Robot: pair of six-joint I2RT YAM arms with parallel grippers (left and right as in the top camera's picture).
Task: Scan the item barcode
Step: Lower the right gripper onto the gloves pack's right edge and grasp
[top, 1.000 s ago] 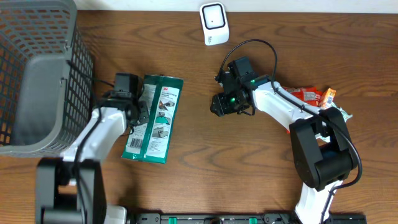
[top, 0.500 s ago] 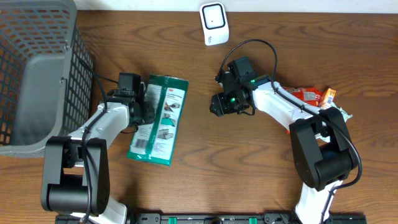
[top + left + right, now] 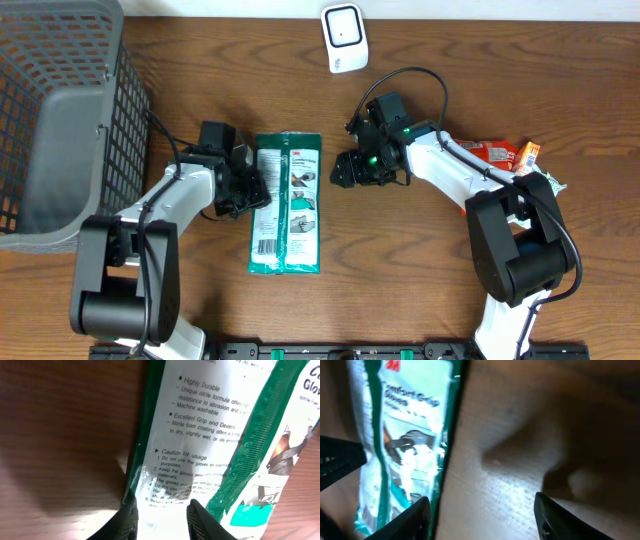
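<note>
The item is a flat green-and-white glove package [image 3: 287, 203] lying lengthwise on the table, also seen as printed text in the left wrist view [image 3: 210, 435]. My left gripper [image 3: 250, 187] sits at its upper left edge. Its jaws [image 3: 160, 522] stand partly apart with the tips down on the flat white panel, one finger [image 3: 127, 520] at the green edge. My right gripper [image 3: 343, 172] is open just right of the package's top corner. Between its wide-set tips [image 3: 482, 515] is bare wood, with the package [image 3: 405, 450] beside the left finger. A white scanner [image 3: 343, 38] stands at the back centre. I can make out the barcode.
A tall grey wire basket [image 3: 60, 120] fills the left side of the table. Orange and green snack packets [image 3: 505, 155] lie at the right, behind my right arm. A black cable [image 3: 420, 75] loops above the right gripper.
The package has swung from tilted to lengthwise and slid right, along with my left gripper, whose jaws have parted. The right gripper stayed put and opened a little wider.
</note>
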